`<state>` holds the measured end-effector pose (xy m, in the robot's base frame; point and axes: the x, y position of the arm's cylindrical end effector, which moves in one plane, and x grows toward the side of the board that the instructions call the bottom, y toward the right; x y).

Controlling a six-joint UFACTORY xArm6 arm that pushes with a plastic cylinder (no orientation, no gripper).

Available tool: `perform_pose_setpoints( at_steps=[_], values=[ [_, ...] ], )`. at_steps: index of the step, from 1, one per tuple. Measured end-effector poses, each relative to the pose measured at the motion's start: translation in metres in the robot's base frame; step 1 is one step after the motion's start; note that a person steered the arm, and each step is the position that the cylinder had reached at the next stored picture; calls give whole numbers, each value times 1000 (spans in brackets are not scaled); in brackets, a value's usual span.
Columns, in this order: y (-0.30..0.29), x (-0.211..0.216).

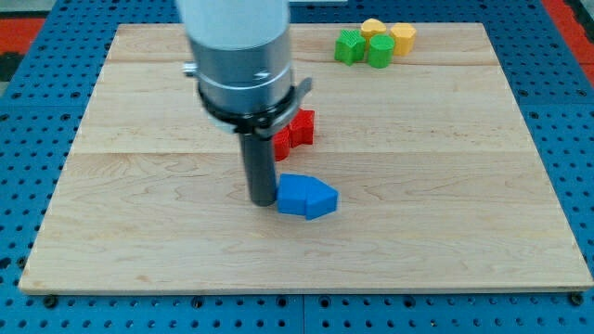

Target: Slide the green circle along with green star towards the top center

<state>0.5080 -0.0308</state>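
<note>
The green star (349, 45) and the green circle (380, 51) sit side by side near the view's top, right of centre, on the wooden board (139, 232). My tip (263, 199) rests on the board at the centre, far below and to the left of both green blocks. It touches or nearly touches the left side of a blue block (307, 196).
Two yellow blocks (373, 28) (403, 37) touch the green ones from above and from the right. A red block (295, 132) sits just right of the rod, partly hidden by it. The arm's grey body (239, 56) covers the board's top centre.
</note>
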Motion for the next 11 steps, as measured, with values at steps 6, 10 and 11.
perform_pose_setpoints(
  at_steps=[6,10,11],
  values=[
    [198,-234],
    [54,-271],
    [40,-286]
  ],
)
